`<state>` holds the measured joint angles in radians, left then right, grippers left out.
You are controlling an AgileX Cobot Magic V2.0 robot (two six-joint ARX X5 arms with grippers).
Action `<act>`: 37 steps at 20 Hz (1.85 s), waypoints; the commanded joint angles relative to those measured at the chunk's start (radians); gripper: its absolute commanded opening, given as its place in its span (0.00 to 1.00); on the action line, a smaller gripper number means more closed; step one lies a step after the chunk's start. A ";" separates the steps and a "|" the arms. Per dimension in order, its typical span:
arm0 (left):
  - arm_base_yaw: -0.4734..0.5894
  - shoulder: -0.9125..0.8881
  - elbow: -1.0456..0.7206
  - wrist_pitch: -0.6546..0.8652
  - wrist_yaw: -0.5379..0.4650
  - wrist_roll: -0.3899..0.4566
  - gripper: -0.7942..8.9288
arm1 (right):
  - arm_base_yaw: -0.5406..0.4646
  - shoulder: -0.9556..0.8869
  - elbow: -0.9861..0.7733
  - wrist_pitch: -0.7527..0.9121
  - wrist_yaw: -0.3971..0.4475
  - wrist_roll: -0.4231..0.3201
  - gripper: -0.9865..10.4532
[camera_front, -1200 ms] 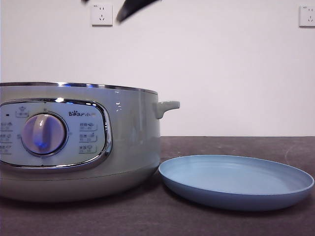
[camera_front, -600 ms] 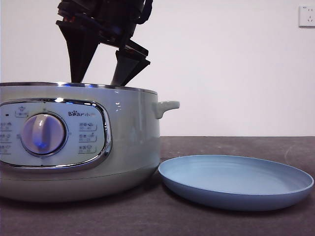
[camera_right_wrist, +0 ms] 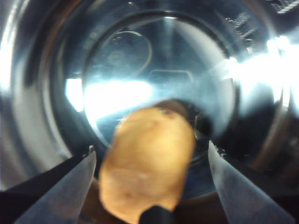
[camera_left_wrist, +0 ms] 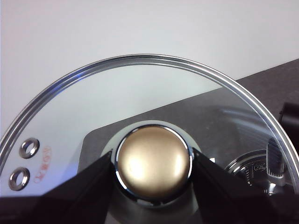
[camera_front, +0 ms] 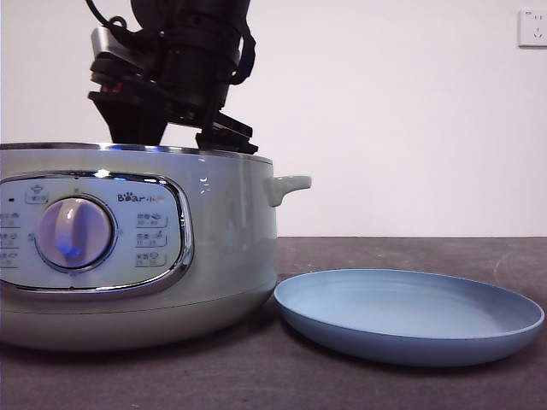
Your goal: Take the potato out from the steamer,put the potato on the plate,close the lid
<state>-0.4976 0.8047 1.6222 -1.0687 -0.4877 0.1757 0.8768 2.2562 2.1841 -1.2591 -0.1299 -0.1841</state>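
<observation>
The pale grey-green steamer (camera_front: 222, 248) stands open at the left of the table. My right gripper (camera_right_wrist: 149, 148) has reached down inside it, and from the front only the dark right arm (camera_front: 171, 77) shows above the rim. Its jaws are open, one on each side of the orange-brown potato (camera_right_wrist: 147, 163), which lies on the shiny pot bottom (camera_right_wrist: 121, 56). My left gripper (camera_left_wrist: 153, 163) is shut on the knob (camera_left_wrist: 153, 161) of the glass lid (camera_left_wrist: 93, 107) and holds it up in the air. The light-blue plate (camera_front: 410, 342) lies empty to the right of the steamer.
The steamer's small side handle (camera_front: 289, 184) points toward the plate. A white wall with a socket (camera_front: 533, 27) stands behind the dark table (camera_front: 410, 252).
The right arm has come down from the top edge into the steamer, its jaws now sunk below the rim. Steamer and plate stay in place.
</observation>
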 commanded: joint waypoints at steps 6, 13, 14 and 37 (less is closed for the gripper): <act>0.001 -0.009 0.017 0.047 -0.006 0.011 0.07 | 0.014 0.035 -0.001 0.002 0.003 -0.034 0.12; 0.000 0.016 0.017 0.062 0.052 0.008 0.07 | -0.025 -0.139 0.005 0.080 0.006 -0.043 0.08; 0.000 0.027 0.017 0.070 0.056 0.008 0.07 | -0.040 -0.204 0.005 0.099 0.006 -0.043 0.08; 0.000 0.274 0.017 0.241 0.420 0.004 0.07 | -0.411 -0.613 -0.210 0.014 0.001 0.056 0.08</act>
<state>-0.4980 1.0924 1.6222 -0.8867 -0.0677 0.1749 0.4644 1.6352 1.9816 -1.2438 -0.1272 -0.1425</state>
